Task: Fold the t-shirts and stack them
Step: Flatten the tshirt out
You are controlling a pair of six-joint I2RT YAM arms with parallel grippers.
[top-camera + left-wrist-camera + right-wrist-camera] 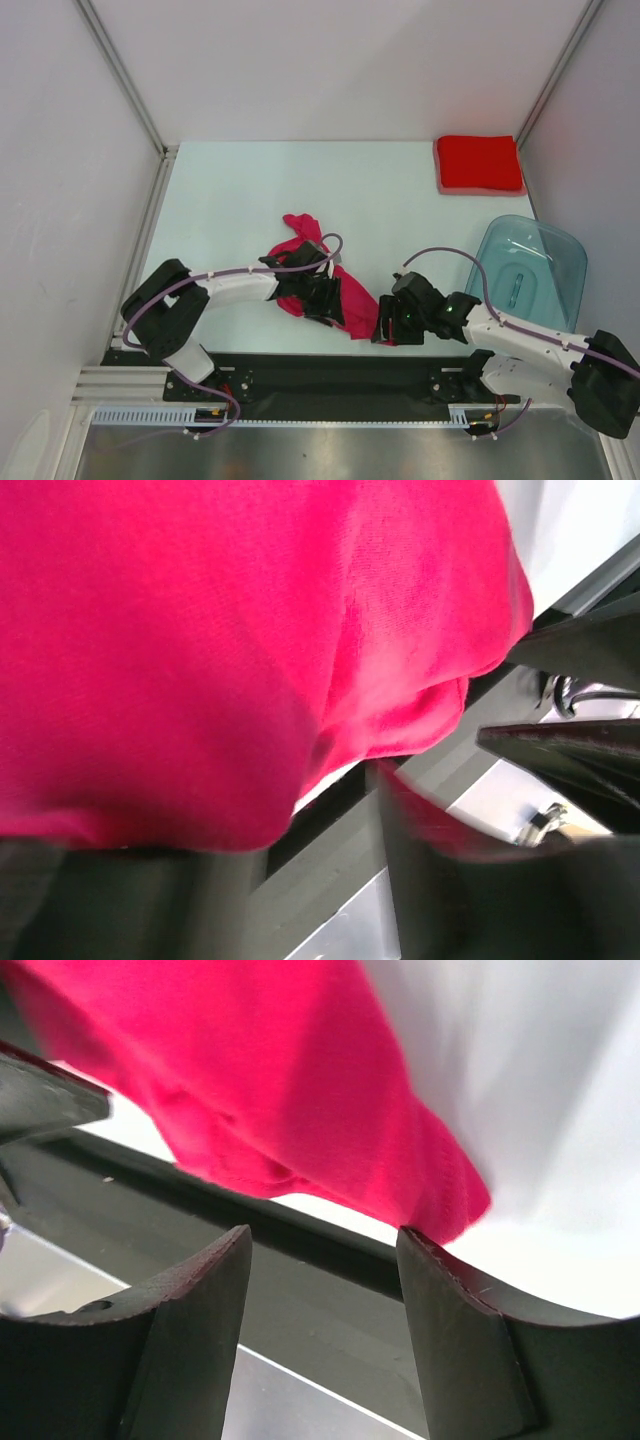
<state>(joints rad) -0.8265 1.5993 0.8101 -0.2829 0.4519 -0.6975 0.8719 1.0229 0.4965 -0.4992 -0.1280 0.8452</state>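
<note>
The magenta-pink t-shirt (305, 255) lies crumpled near the table's front edge, its lower corner reaching toward the black rail. My left gripper (322, 296) sits on top of it. In the left wrist view the pink cloth (220, 640) fills most of the picture and drapes over the left finger, while my left gripper (290, 825) has its jaws apart. My right gripper (383, 328) stands open at the shirt's right corner (440, 1190). My right gripper (322, 1232) holds nothing, and the cloth hangs just beyond its fingertips. The red t-shirt (478, 163) lies folded at the back right.
A translucent blue-grey tub (528, 268) stands on the right beside my right arm. The black rail (330, 375) and a metal strip run along the near edge just below both grippers. White walls close in the left, back and right sides.
</note>
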